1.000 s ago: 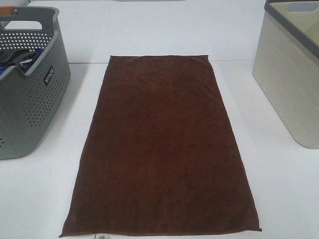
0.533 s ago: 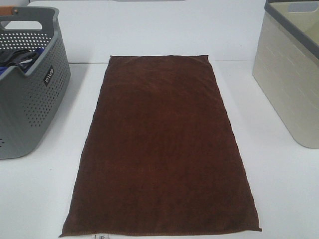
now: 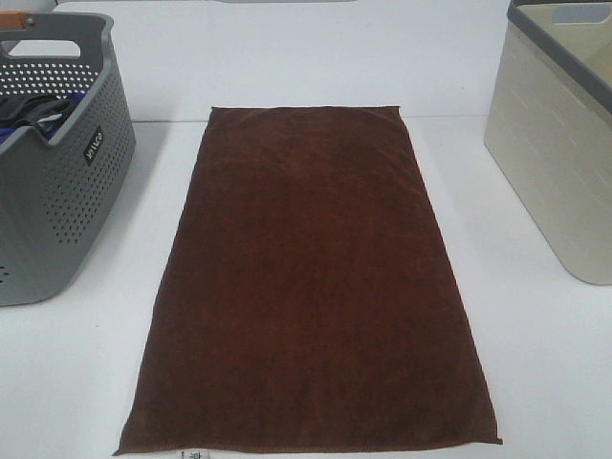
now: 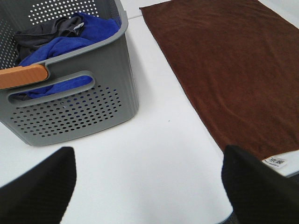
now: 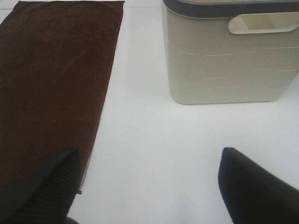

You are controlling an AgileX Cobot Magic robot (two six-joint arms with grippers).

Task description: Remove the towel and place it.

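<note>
The dark brown towel (image 3: 311,282) lies spread flat on the white table, its long side running from the front edge to the back. It also shows in the left wrist view (image 4: 233,65), with a white label at one corner, and in the right wrist view (image 5: 51,79). Neither arm shows in the high view. My left gripper (image 4: 149,186) is open and empty above bare table between the grey basket and the towel. My right gripper (image 5: 147,182) is open and empty above bare table between the towel and the beige bin.
A grey perforated basket (image 3: 57,191) with blue and dark cloths (image 4: 60,42) inside stands at the left. A beige bin (image 3: 564,153) with a grey rim stands at the right; it also shows in the right wrist view (image 5: 224,60).
</note>
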